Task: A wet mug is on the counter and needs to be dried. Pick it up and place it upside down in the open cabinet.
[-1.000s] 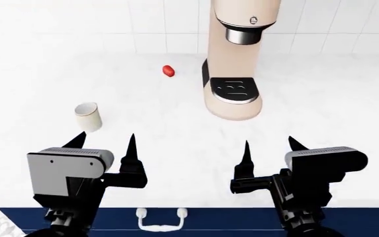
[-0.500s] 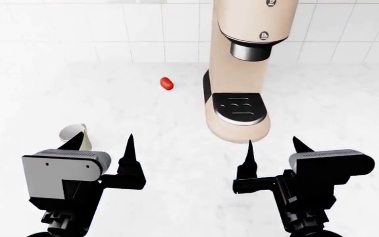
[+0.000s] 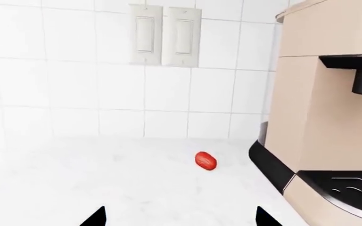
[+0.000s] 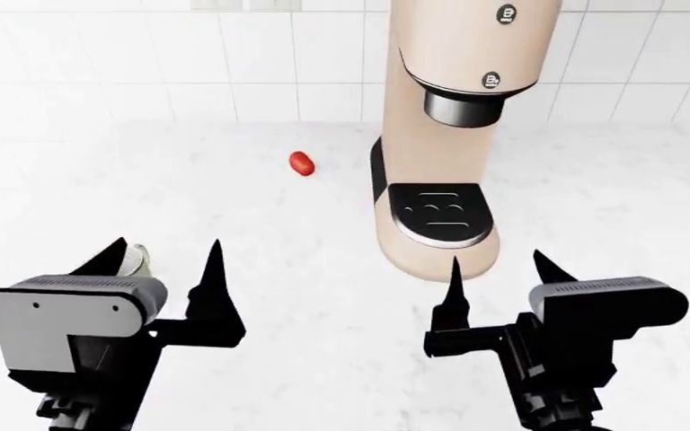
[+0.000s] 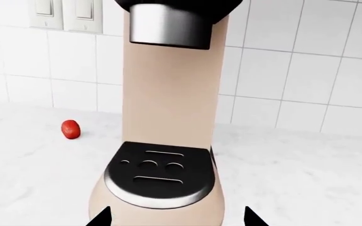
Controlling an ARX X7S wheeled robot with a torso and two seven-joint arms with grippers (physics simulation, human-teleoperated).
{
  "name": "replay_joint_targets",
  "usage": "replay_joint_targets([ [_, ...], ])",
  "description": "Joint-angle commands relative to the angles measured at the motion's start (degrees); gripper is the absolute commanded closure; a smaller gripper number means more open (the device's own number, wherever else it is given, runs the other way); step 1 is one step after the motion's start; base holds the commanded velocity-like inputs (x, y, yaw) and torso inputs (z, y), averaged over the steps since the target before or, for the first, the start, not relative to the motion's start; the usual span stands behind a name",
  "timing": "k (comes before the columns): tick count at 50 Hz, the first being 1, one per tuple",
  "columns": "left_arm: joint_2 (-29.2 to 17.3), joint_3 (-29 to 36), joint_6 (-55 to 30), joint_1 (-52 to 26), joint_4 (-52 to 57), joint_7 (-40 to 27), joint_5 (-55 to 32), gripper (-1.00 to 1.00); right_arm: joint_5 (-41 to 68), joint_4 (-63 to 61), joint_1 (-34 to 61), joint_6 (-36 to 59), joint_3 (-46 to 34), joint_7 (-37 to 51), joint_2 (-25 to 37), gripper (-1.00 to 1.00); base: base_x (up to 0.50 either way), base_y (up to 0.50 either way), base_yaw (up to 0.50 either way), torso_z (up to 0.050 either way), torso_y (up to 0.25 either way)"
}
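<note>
The small cream-white ceramic mug (image 4: 133,259) peeks just beyond the left claw (image 4: 163,260), far nearer than the right claw (image 4: 498,266); both gape empty.

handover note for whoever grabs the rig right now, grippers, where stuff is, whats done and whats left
Left gripper: open, empty, hovering over the counter.
Right gripper: open, empty, in front of the coffee machine.
The mug sits on the counter, mostly hidden behind the left gripper's outer finger; only a sliver shows, so whether it is upright cannot be told.
A small red object lies near the wall, clear of both arms.
Done: nothing grasped yet.
Left: grasp the mug, lift, invert, place in the open cabinet, which is not in any view.
</note>
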Motion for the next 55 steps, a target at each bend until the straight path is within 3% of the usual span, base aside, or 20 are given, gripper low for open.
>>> replay_joint_targets([
  [1, -2.55, -11.72, -5.08, 0.60, 4.18, -0.52, -10.28, -1.00, 0.09, -0.20, -0.75, -0.80, -0.42, 0.11, 0.52, -1.00, 0.00, 0.00, 0.00, 0.000, 0.000],
  [7, -5.24, -19.68, -6.88, 1.44, 2.95, 0.03, -16.99, -1.00, -0.15, -0.49, -1.09, -0.87, -1.37, 0.19, 0.98, -1.00, 0.00, 0.00, 0.00, 0.000, 0.000],
  [14, -9.16, -23.65, -9.31, 2.96, 0.08, 2.61, -22.55, -1.00, -0.45, -0.61, -1.13, -0.99, -2.21, 0.46, 1.29, -1.00, 0.00, 0.00, 0.00, 0.000, 0.000],
  [29, -15.39, -23.03, -10.84, 4.39, -5.38, 6.15, -21.44, -1.00, -0.12, -0.65, -0.25, -0.16, -3.04, 0.81, 1.55, -1.00, 0.00, 0.00, 0.00, 0.000, 0.000],
  [55, -17.12, -17.56, -13.22, 1.99, -11.26, 6.76, -21.97, -1.00, 0.18, -0.39, -0.56, -0.85, -3.42, 1.63, 1.94, -1.00, 0.00, 0.00, 0.00, 0.000, 0.000],
])
